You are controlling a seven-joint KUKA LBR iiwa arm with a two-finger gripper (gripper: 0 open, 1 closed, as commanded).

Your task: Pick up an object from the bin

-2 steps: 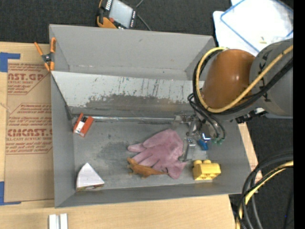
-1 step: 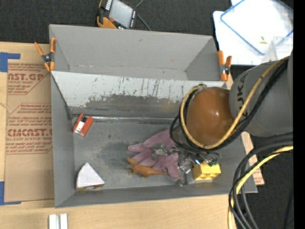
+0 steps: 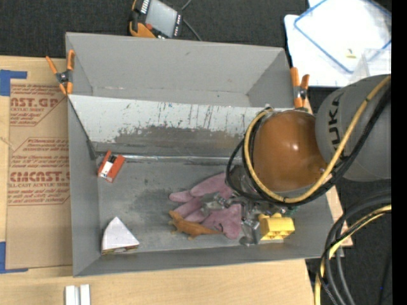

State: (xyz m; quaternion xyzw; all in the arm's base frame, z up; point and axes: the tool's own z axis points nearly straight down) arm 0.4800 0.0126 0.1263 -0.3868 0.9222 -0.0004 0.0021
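down toward four o'clock on the floor of the grey bin (image 3: 159, 75), the claw (image 3: 240, 216) sits low under the arm's brown dome (image 3: 286, 148), at the right end of a limp pink glove-like thing (image 3: 206, 196). a yellow toy brick (image 3: 278, 226) lies just beside the claw at three o'clock. an orange lizard toy (image 3: 191, 226) lies at eight o'clock, touching the pink thing's lower edge. well apart, a small orange box (image 3: 111, 166) sits out at ten o'clock and a white wedge (image 3: 119, 236) sits in the far corner at eight o'clock.

to my eye the step in hand is closing on something here, and the pink thing looks the likeliest. it's soft, so it would pay to go down until there's a good fold to bite, then squeeze firmly; a shallow pinch may slip off on the lift. a straight lift should leave the lizard where it lies, and a line clear of the brick avoids catching two things.

how far the claw is open i can't tell, as the dome covers most of it. i see nothing clearly gripped, only that it seems to touch the pink thing.
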